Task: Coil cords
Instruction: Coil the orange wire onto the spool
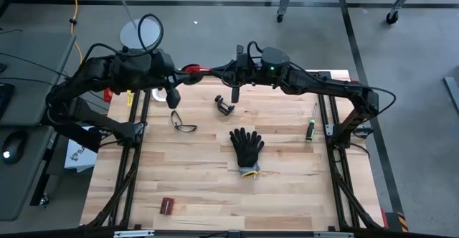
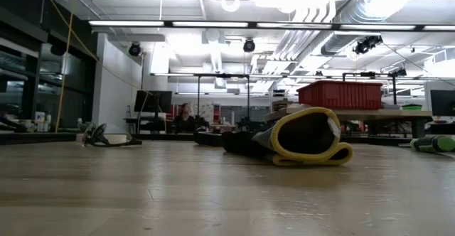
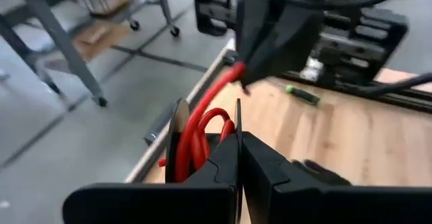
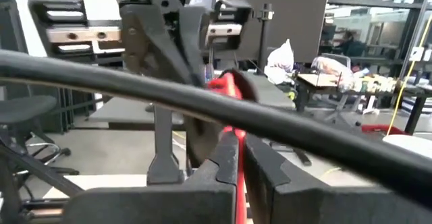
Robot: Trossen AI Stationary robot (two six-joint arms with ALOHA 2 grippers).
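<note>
- the left gripper is held nearly closed on the rim of the small black spool, its two dark fingers pressed together with one flange pinched between them, so the spool is kept steady and edge-on in the air.
- the red cord is seen looped around the spool's core, with one strand drawn up and away from it.
- that strand is gripped by the right gripper, whose fingers are closed narrowly on the cord; in the right wrist view the red line runs straight up between them.
- the cord appears to be kept taut between the two grippers, judged so that each turn can be laid snugly on the spool rather than slack.
- in the high view both grippers are met above the far edge of the table, with the red cord showing between them, clear of the wood so the spool can be worked freely.
- coiling is judged to be under way and unfinished, since a free length is not yet wound.
- left well apart on the table are the black glove, safety glasses, a small black clamp and a green-handled screwdriver, none touched by either arm.
</note>
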